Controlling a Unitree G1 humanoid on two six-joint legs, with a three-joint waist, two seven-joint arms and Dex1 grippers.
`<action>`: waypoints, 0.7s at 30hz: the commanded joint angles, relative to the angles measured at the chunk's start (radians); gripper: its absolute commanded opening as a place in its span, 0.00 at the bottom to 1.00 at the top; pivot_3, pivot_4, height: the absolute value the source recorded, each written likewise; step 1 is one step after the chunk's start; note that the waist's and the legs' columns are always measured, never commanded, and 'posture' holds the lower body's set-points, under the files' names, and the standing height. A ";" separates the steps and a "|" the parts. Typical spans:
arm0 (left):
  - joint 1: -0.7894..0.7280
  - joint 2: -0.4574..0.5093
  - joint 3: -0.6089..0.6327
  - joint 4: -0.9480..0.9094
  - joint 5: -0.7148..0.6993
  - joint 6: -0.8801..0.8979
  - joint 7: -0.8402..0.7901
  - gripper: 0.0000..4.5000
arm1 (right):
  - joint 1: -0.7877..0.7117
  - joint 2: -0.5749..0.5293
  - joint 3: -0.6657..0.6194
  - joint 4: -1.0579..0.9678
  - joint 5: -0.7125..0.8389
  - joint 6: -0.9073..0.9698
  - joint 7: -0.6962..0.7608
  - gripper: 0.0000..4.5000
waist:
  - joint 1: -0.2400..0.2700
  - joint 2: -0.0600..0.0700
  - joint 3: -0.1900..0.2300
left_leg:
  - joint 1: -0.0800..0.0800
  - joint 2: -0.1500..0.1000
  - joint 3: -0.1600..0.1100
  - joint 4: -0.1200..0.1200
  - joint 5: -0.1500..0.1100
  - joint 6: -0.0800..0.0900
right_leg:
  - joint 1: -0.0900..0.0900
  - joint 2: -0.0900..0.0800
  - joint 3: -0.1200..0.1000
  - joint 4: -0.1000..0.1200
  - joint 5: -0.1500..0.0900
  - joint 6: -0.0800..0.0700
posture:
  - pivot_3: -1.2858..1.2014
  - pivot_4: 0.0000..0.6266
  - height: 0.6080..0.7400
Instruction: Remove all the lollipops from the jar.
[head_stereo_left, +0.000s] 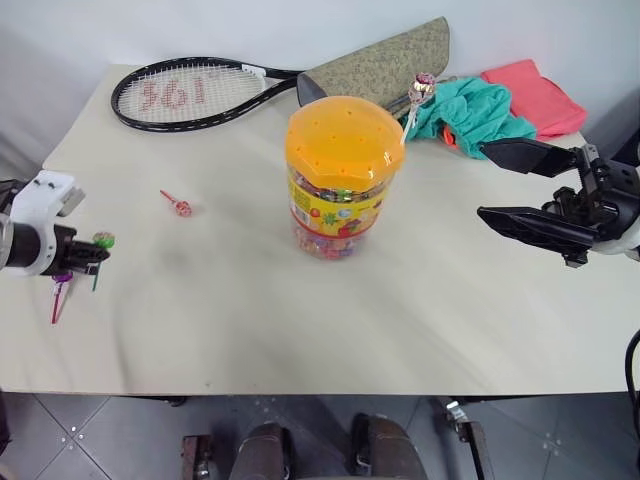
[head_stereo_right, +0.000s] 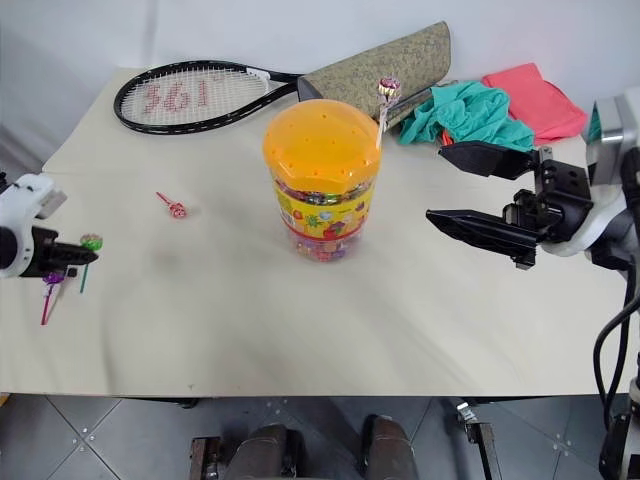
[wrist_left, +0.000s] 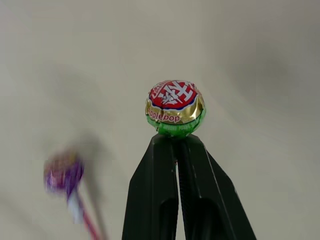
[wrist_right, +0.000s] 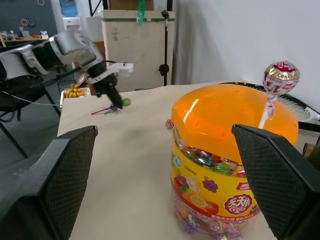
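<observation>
Green lollipop (wrist_left: 175, 109) is sitting pinched in the left end effector (head_stereo_left: 92, 255); the right end effector (head_stereo_right: 470, 190) is hanging spread wide beside the jar (head_stereo_right: 322, 180).

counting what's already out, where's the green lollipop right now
The green lollipop is clamped in the left end effector over the table's left edge, with the purple lollipop just beside it and the jar well off to its right.
</observation>
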 joint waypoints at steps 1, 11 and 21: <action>0.066 0.061 0.039 -0.053 -0.045 0.031 0.001 0.00 | -0.034 0.012 0.003 0.010 -0.013 -0.019 0.020 1.00 | 0.001 0.000 0.000 | 0.000 0.000 0.000 0.000 0.000 0.000 | 0.000 0.000 0.000 0.000 0.000 0.000 | 0.52 0.24 1.00; 0.080 0.106 0.090 -0.107 -0.131 0.046 0.043 0.49 | -0.059 0.017 0.016 0.024 -0.042 -0.008 0.053 1.00 | 0.013 0.000 0.000 | 0.000 0.000 0.001 0.000 0.000 0.000 | 0.000 0.000 0.000 0.000 0.000 0.000 | 0.52 0.24 1.00; -0.093 -0.015 0.155 -0.128 -0.226 -0.296 0.017 0.99 | -0.075 0.033 0.064 -0.021 -0.102 0.016 -0.046 1.00 | 0.011 0.000 0.000 | 0.000 0.000 0.002 0.000 0.000 0.000 | 0.000 0.000 0.000 0.000 0.000 0.000 | 0.52 0.24 1.00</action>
